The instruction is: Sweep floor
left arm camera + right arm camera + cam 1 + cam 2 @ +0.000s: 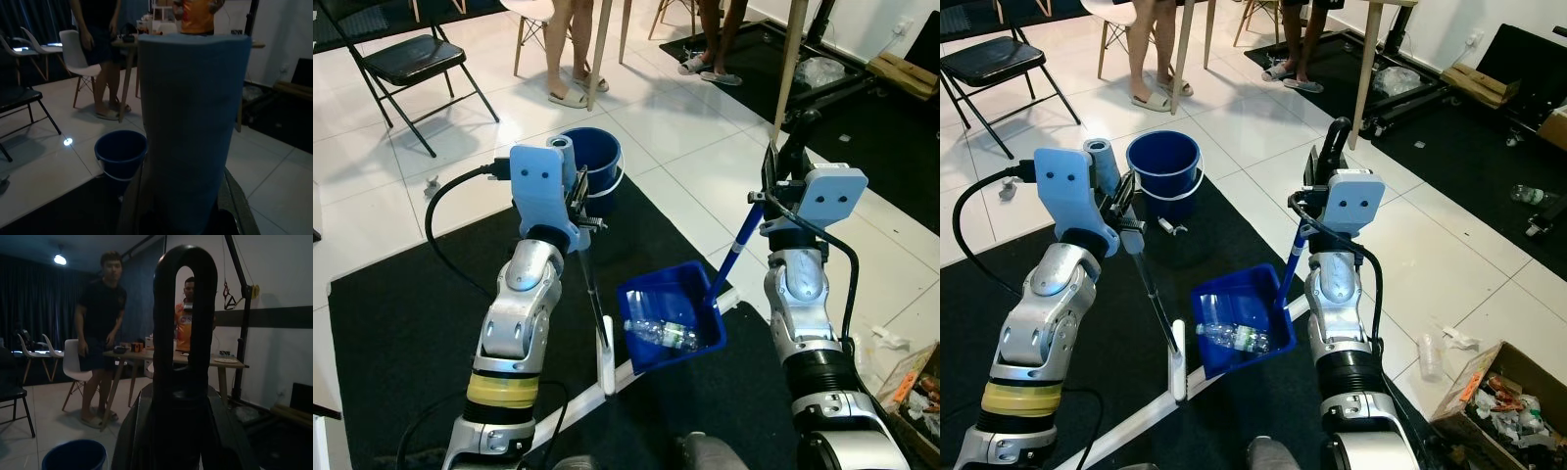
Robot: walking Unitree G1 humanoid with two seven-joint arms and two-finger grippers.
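Observation:
My left gripper (578,201) is shut on a broom handle with a blue foam grip (190,127) at its top. The thin black rod runs down to a white broom head (607,367) on the black mat. My right gripper (1317,186) is shut on the dustpan handle, which ends in a black loop (186,323). Its blue shaft (731,259) slants down to the blue dustpan (690,289), held just above the mat between my arms. A clear plastic bottle (661,335) lies in the pan. A blue bucket (1163,166) stands just beyond, at the mat's far edge.
A black mat (401,323) covers the floor under me, with white tiles beyond. A black folding chair (411,59) stands far left. Two people (570,49) stand by a table at the back. A cardboard box of rubbish (1498,401) and a crushed bottle (1427,354) lie at right.

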